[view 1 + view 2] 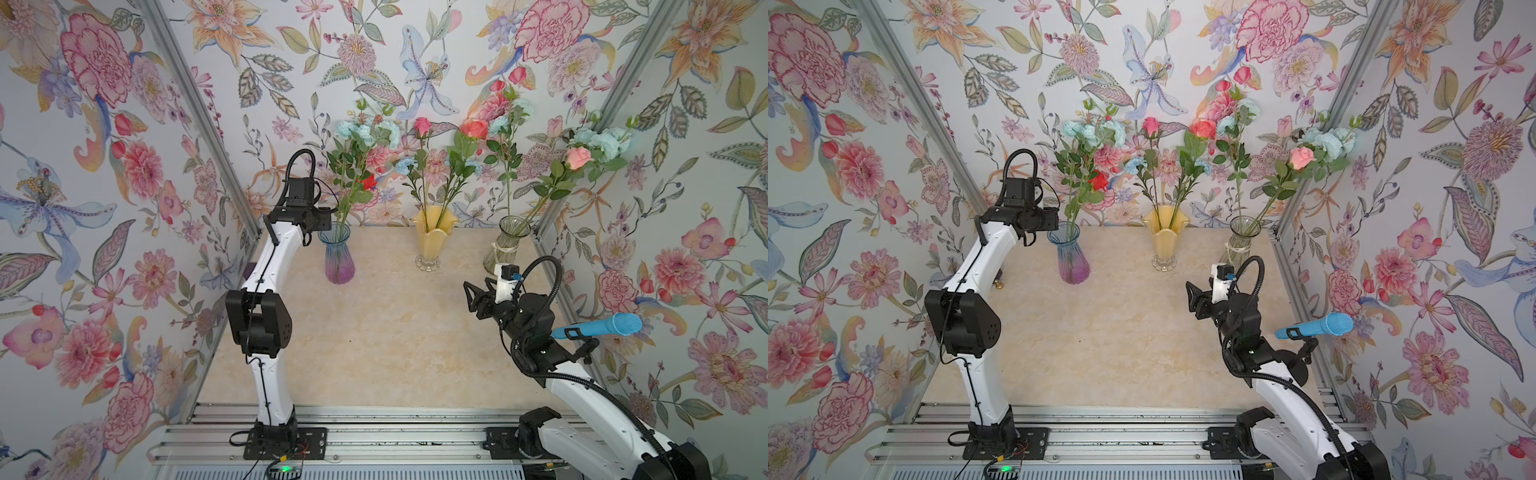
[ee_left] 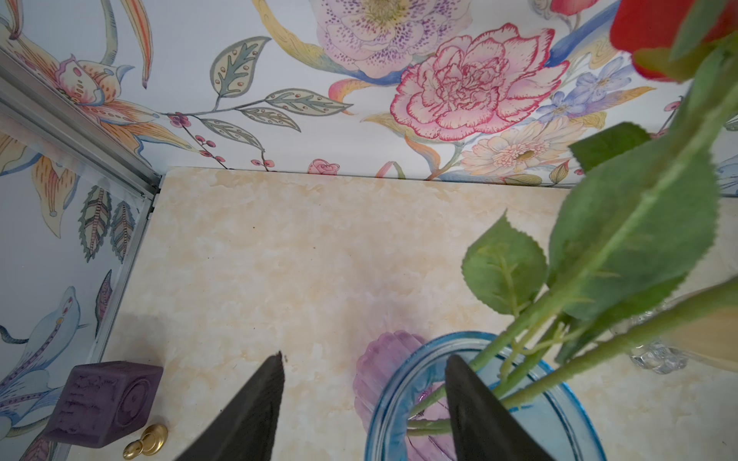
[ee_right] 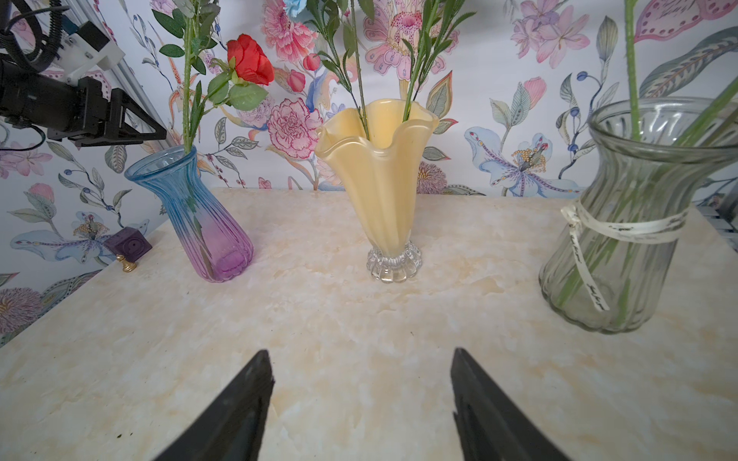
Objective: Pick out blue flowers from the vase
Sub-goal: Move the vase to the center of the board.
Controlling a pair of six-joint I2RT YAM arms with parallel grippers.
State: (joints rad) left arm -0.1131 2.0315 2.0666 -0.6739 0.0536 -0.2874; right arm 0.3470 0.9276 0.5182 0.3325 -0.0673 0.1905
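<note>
- Left gripper (image 2: 365,359): jaws spread, holding nothing, just above blue-purple vase (image 2: 383,399) rim, beside the stems.
- Right gripper (image 3: 359,355): spread, holding nothing, over table (image 3: 359,311).
- Blue flowers (image 1: 361,131) stand in blue-purple vase, yellow vase (image 1: 428,245), clear vase (image 1: 505,245).

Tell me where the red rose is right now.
In both top views the red rose sits low in the bunch standing in the blue-purple vase, the leftmost of three, below its blue flowers and near the left gripper.
</note>
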